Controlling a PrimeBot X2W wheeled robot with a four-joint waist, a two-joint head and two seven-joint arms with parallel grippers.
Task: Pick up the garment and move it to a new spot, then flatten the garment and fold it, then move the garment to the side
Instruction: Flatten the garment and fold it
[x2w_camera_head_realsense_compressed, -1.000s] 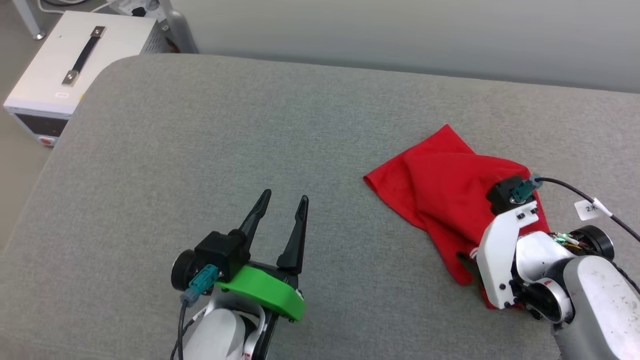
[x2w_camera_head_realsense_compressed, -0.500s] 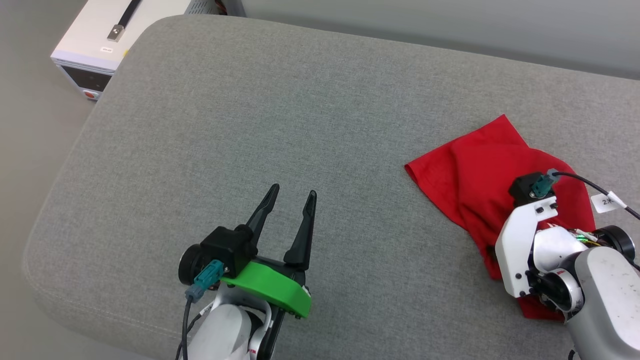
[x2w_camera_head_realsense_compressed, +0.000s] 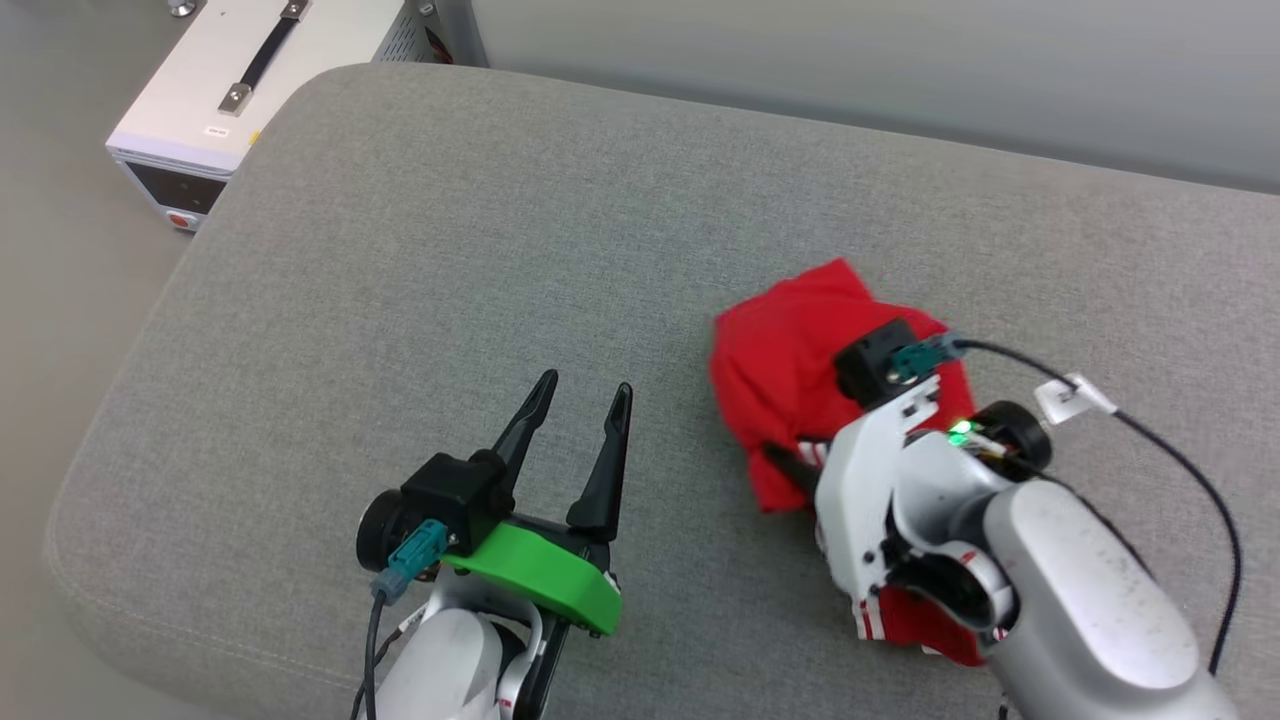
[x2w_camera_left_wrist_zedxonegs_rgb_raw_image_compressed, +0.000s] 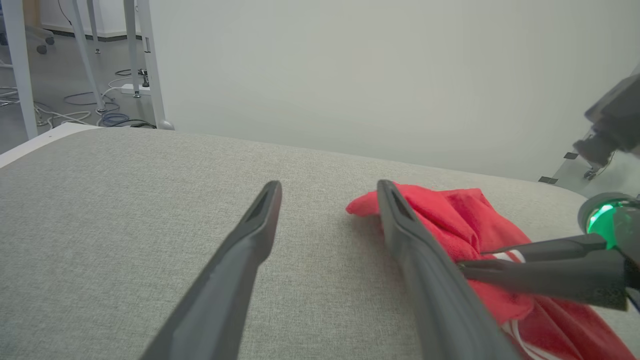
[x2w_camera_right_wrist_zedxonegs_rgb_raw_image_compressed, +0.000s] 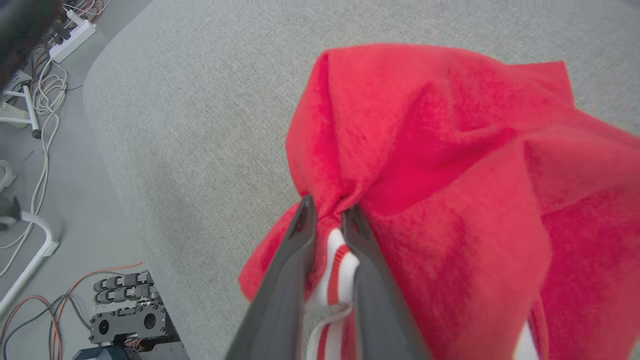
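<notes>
Garment (x2w_camera_right_wrist_zedxonegs_rgb_raw_image_compressed: 425, 150) bunched, pinched tight in my right pincer (x2w_camera_right_wrist_zedxonegs_rgb_raw_image_compressed: 328, 206). My left pincer (x2w_camera_head_realsense_compressed: 586, 382) wide open, holds nothing. Move, flatten, fold all left to do.

Head view looks steeply down; both wrist views, nearer, share the garment (x2w_camera_right_wrist_zedxonegs_rgb_raw_image_compressed: 425, 125).
</notes>
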